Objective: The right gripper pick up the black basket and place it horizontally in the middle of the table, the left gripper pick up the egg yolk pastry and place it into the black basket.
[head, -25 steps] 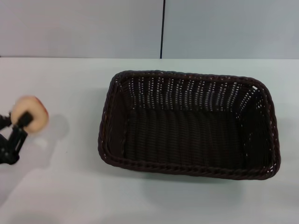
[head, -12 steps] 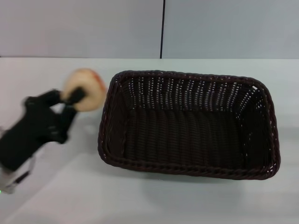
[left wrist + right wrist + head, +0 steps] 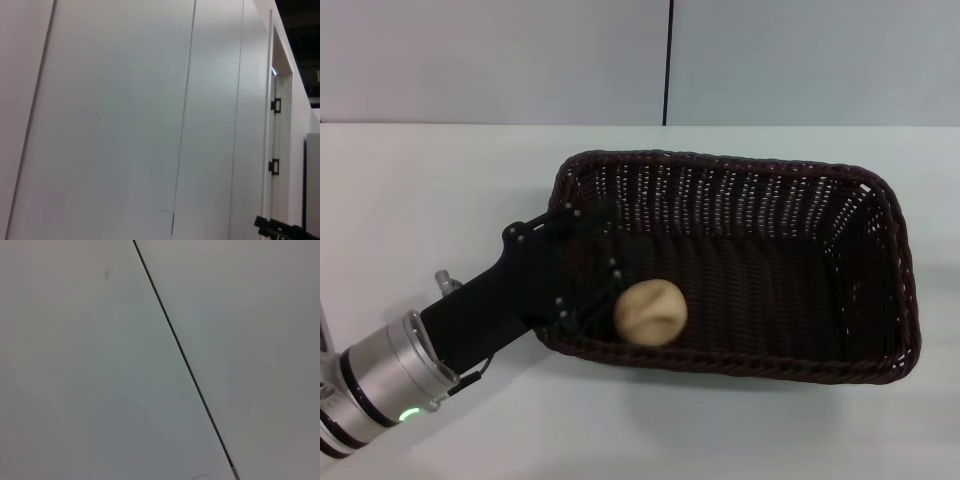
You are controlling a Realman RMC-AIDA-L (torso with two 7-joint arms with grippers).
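Though near left gripper [image 3: 610, 270], egg yolk pastry [image 3: 651, 312] inside black basket [image 3: 880, 205]

A bare test room or lab, by the look of it. A plain white counter [image 3: 440, 180] runs to a pale grey panelled wall [image 3: 500, 60] at twelve o'clock, the panels split by a dark vertical seam [image 3: 668, 60]. The left wrist view shows the same panelling, plus a pale door [image 3: 282, 150] with black hinges [image 3: 276, 105].
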